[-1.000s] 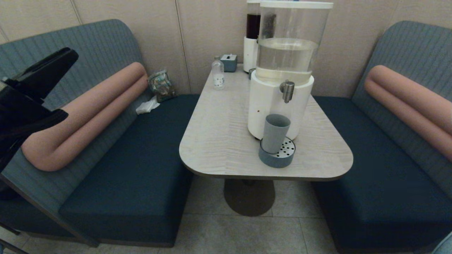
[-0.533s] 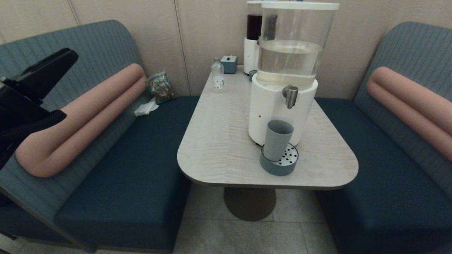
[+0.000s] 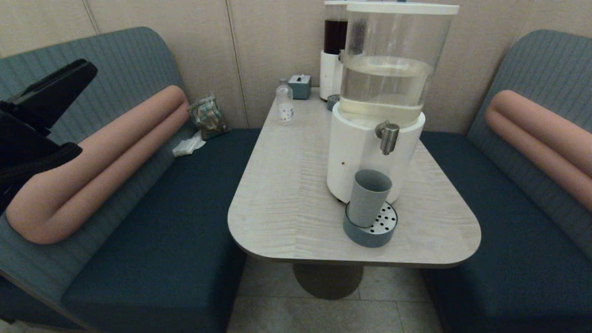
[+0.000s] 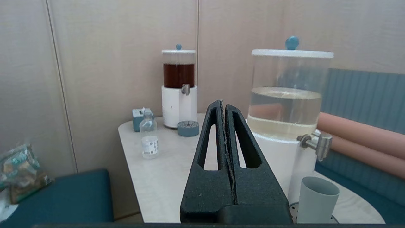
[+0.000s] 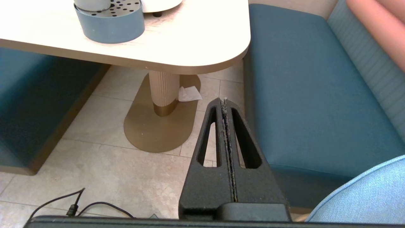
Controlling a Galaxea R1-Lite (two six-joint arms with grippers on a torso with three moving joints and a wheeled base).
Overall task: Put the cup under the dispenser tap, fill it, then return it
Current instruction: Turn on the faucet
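Grey-blue and matte, the cup (image 3: 368, 197) stands upright on the perforated drip tray (image 3: 370, 227) near the worktop's (image 3: 286, 203) front edge, just in front of the white base of the dispenser (image 3: 370, 157). The dispenser tap (image 3: 387, 135) hangs above, slightly off to one side of the cup's mouth. The left claw (image 4: 225, 126), empty and pressed closed, hovers beyond the worktop's left edge, so the cup lies ahead and to its right. The right claw (image 5: 224, 126), also closed and empty, hangs low beside the front right corner.

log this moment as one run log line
left gripper shut, empty, raised off table | right gripper shut, low over floor | cup on drip tray, left of dispenser tap
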